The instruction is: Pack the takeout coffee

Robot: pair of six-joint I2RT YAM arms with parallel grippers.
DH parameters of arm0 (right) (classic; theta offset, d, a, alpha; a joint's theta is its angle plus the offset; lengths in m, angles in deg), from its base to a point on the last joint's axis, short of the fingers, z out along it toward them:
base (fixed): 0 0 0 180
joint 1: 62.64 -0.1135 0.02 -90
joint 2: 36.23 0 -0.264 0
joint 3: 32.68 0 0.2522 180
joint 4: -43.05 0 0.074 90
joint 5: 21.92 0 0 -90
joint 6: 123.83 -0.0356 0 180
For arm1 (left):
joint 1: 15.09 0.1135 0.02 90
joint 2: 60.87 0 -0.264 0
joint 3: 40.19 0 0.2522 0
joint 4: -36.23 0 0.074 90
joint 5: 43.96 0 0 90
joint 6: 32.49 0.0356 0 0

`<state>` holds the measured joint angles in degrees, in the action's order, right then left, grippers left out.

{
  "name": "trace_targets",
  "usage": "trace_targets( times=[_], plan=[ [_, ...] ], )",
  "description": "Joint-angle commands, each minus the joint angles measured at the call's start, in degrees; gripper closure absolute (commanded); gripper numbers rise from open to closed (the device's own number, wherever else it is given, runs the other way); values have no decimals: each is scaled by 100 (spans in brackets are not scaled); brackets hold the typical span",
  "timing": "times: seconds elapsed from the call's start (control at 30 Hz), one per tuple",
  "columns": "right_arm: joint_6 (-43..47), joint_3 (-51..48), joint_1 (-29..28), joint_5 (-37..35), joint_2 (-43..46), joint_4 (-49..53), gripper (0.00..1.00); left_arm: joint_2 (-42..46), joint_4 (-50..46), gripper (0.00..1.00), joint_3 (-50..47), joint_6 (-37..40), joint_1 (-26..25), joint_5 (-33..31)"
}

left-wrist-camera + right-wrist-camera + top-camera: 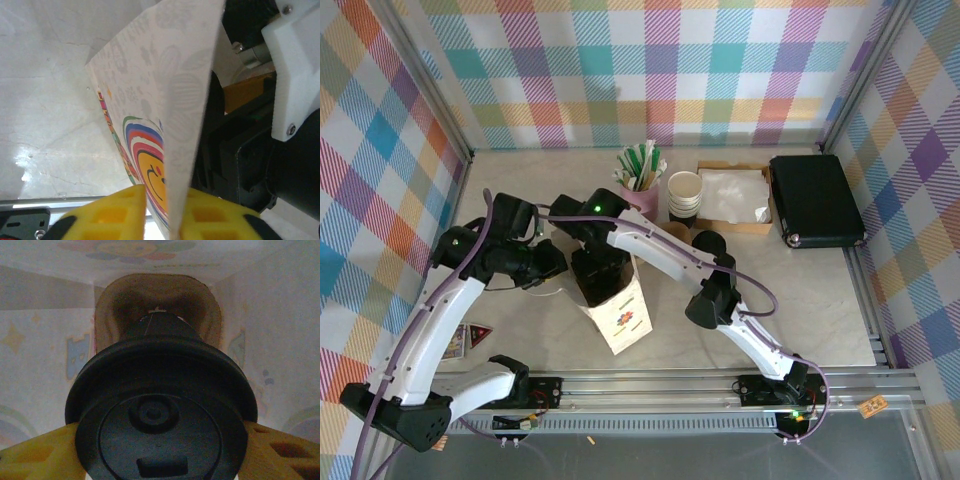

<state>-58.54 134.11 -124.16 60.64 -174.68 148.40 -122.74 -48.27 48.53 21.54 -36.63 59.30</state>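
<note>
Near the front edge of the table (800,300), a little left of its middle, a white paper bag (625,318) stands upright with its mouth open. The left gripper (167,210) is pinched together on the bag's wall at the rim, a yellow pad on each side of the paper, and that seems to steady the mouth. The right gripper (160,450) reaches down into the bag from above and is clamped on the takeout coffee (160,405), with a yellow finger (35,455) on either side just under the black lid. The cup hangs upright inside the bag, lid toward the wrist, with its long axis running straight down the bag's depth. Directly beyond it lies the bag's floor, where a brown shape (157,295) sits, too dim to name. The right arm alone carries the cup, so what remains is probably a straight lowering and a release. Toward the far edge stand cream cups (685,195) and a black case (815,200).
</note>
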Motion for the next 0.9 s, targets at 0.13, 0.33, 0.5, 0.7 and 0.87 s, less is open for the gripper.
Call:
trace_targets(
  times=[0.13, 0.33, 0.5, 0.7, 0.87],
  plan=[
    [65, 117, 27, -240, -222, 37, 78, 46, -78, 100, -295, 7, 29, 266],
    [0, -2, 68, -328, -330, -308, 76, 71, -106, 100, -387, -54, -134, 235],
    [-73, 1, 113, -353, -428, -401, 75, 7, -89, 100, -342, -32, -244, 212],
    [-52, -1, 157, -449, -539, -523, 72, -55, -43, 100, -333, 28, -254, 265],
    [12, -1, 169, -512, -643, -625, 65, -75, -2, 100, -341, 59, -251, 285]
  ],
)
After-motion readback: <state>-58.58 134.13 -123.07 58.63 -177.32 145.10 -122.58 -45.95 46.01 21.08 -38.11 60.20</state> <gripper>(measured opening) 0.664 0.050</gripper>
